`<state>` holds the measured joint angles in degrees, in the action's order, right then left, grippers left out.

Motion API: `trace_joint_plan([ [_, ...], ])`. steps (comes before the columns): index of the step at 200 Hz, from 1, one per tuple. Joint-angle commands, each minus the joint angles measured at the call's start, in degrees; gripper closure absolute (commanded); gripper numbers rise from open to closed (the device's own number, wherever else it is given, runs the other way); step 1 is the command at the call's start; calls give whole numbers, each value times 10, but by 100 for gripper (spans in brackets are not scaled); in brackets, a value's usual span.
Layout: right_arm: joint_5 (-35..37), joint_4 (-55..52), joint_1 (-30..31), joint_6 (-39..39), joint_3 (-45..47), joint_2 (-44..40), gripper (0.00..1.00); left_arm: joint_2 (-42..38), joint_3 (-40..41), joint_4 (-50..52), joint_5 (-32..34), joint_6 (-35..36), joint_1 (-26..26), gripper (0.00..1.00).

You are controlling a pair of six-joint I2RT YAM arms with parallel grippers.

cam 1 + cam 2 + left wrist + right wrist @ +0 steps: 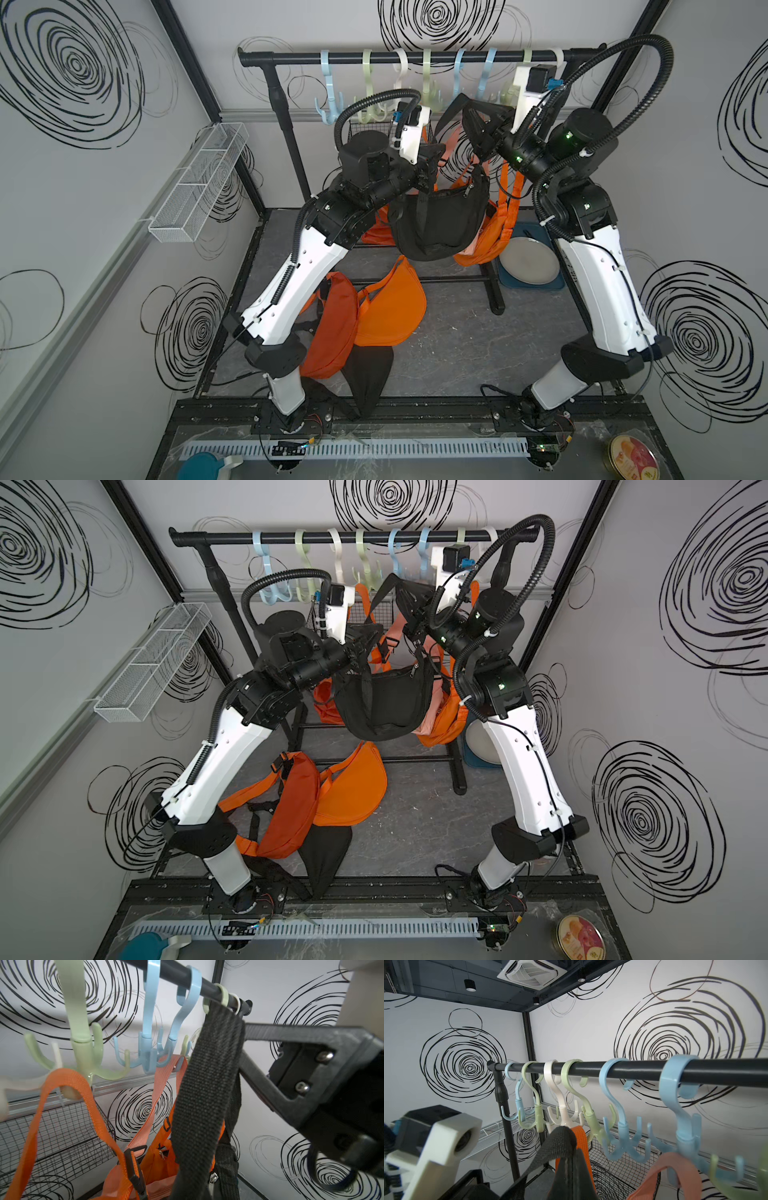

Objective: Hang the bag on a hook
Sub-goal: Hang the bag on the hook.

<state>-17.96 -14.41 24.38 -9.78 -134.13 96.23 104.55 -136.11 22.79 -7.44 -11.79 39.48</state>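
The black bag (440, 220) (382, 704) hangs in the air below the hook rail (415, 56), carried by its black strap (207, 1084). My right gripper (465, 107) (572, 1151) is shut on the top of the strap loop, just below the white and green hooks (564, 1113) and left of a blue hook (623, 1126). Lower down and to the left, my left gripper (432, 170) (365, 642) is shut on the same strap. Its jaws stay out of its own wrist view, which shows the strap rising to the right gripper's fingers (291, 1032).
Orange bags (486, 237) hang by straps from hooks on the rail. Two orange bags (390, 307) and a black one (368, 378) lie on the table. A plate on a blue tray (530, 259) sits at the back right. A black wire basket (52, 1136) stands behind the rail.
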Motion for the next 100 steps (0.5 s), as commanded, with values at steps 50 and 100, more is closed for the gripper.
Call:
trace_joint_plan([
  [50, -80, 0, -39, -85, -128, 95, 100, 78, -81, -48, -60, -110, -47, 100],
  [100, -60, -11, -40, -87, -169, 126, 100, 95, -82, -93, -66, -149, -75, 100],
])
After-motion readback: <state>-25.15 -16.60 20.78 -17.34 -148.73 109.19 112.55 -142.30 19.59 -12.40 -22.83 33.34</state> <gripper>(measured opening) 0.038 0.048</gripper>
